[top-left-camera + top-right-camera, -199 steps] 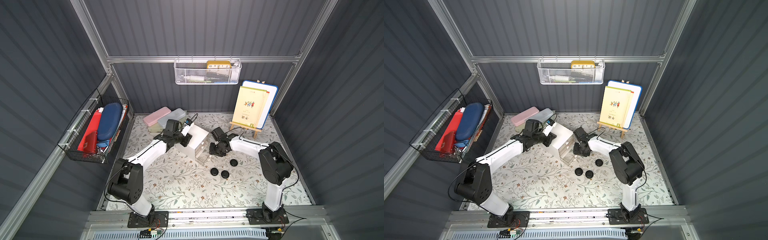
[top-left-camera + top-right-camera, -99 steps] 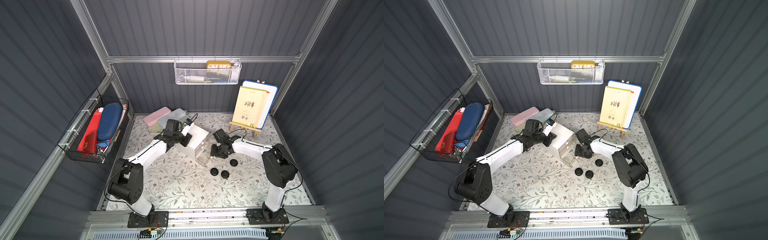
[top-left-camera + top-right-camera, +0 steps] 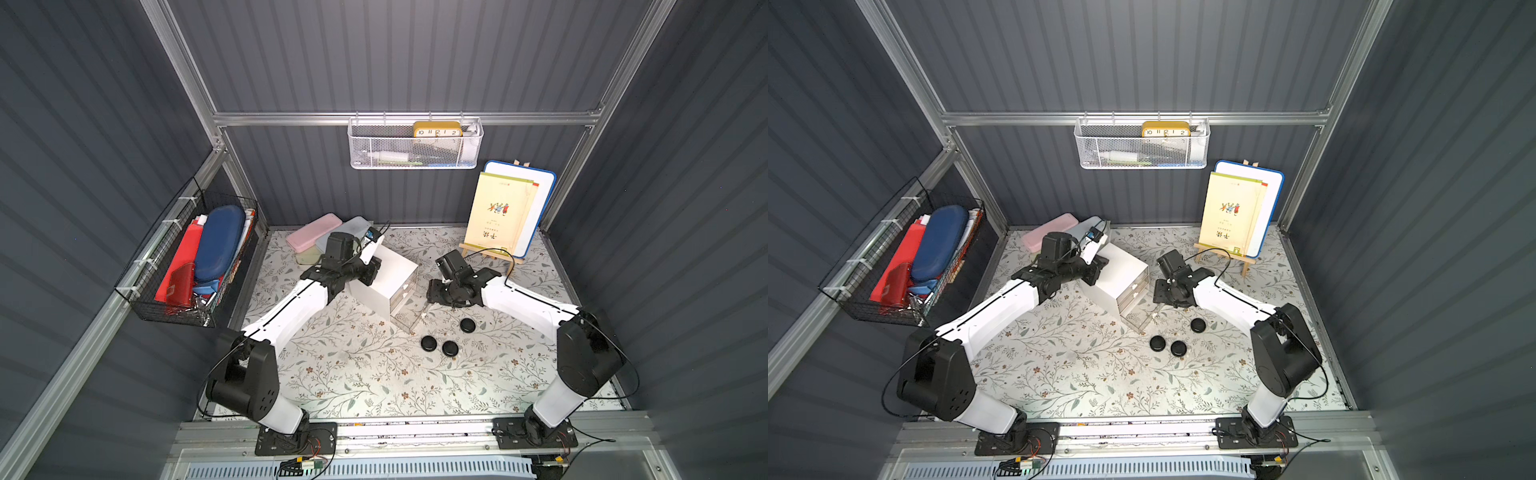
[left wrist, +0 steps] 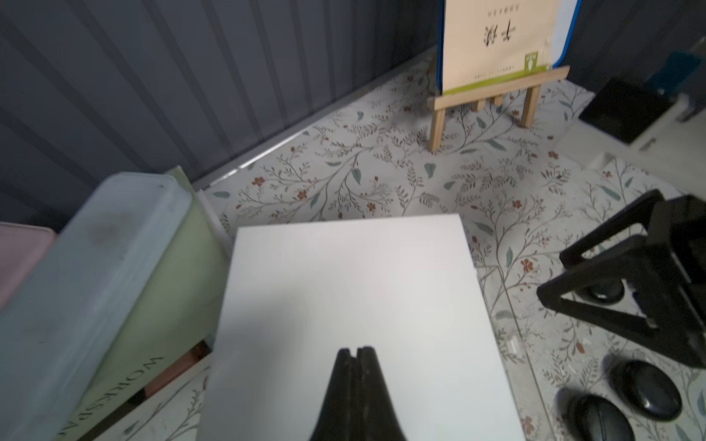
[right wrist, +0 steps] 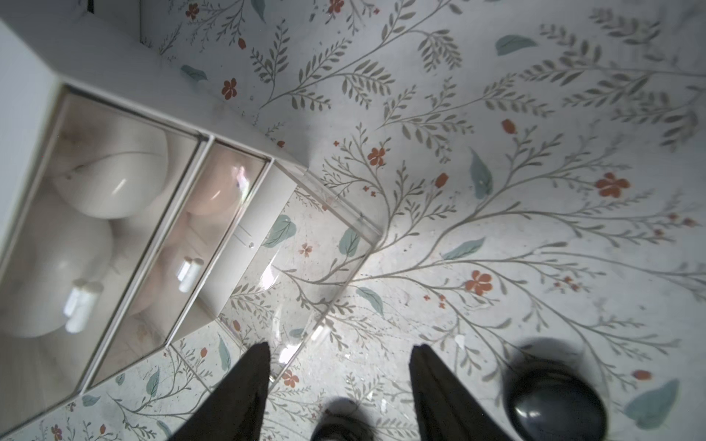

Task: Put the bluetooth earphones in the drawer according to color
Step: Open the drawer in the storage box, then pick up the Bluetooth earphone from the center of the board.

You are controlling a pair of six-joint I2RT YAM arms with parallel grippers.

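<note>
The drawer (image 3: 384, 278) is a white cube cabinet at mid-table, seen in both top views (image 3: 1115, 276). Its clear bottom tray (image 3: 409, 318) is pulled out and empty (image 5: 305, 244). White earphones (image 5: 110, 172) fill the top tray and pale pink ones (image 5: 217, 183) the middle tray. Three black earphones lie on the mat (image 3: 467, 325) (image 3: 429, 343) (image 3: 450, 348). My left gripper (image 4: 356, 349) is shut, lifting off above the cabinet's top (image 4: 351, 290). My right gripper (image 5: 340, 345) hangs open over the pulled-out tray's front corner, holding nothing, with black earphones (image 5: 556, 404) beside it.
A pink pencil case (image 3: 313, 230) and a pale blue one (image 3: 345, 232) lie on a green box behind the cabinet. A wooden easel with a book (image 3: 498, 216) stands at the back right. A wire basket (image 3: 195, 266) hangs on the left wall.
The right gripper's jaws have spread wider and its arm has shifted slightly rightward. The left arm has risen off the cabinet's top.
</note>
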